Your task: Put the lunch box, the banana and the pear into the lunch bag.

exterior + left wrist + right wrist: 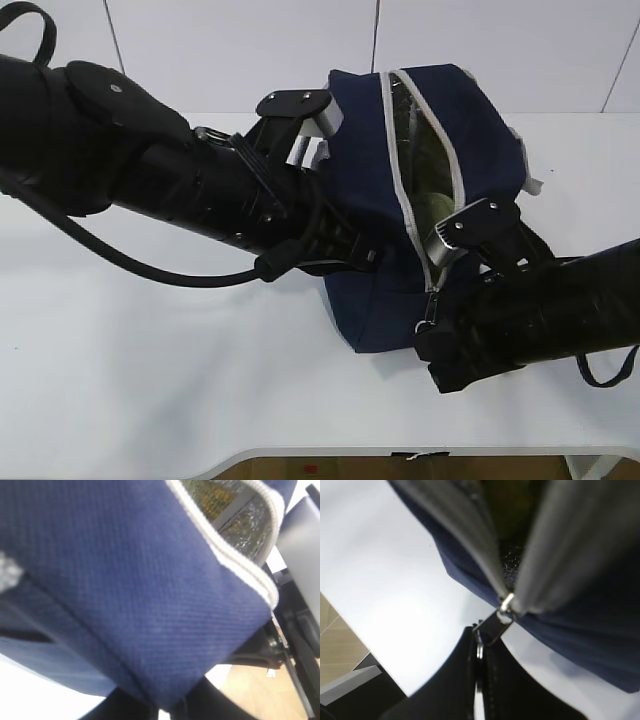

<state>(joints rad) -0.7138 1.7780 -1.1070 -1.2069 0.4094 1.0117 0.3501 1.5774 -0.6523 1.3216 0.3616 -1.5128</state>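
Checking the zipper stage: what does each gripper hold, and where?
Right gripper: the lunch bag's zipper pull. Left gripper: shut, apparently on the bag's side fabric.

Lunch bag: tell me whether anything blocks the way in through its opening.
The lunch bag is unzipped, its grey zipper edges spread apart, with silver lining and something pale visible inside. Nothing lies across the gap itself, but the right gripper holds the zipper pull at the near end, and the left arm presses against the bag's side.
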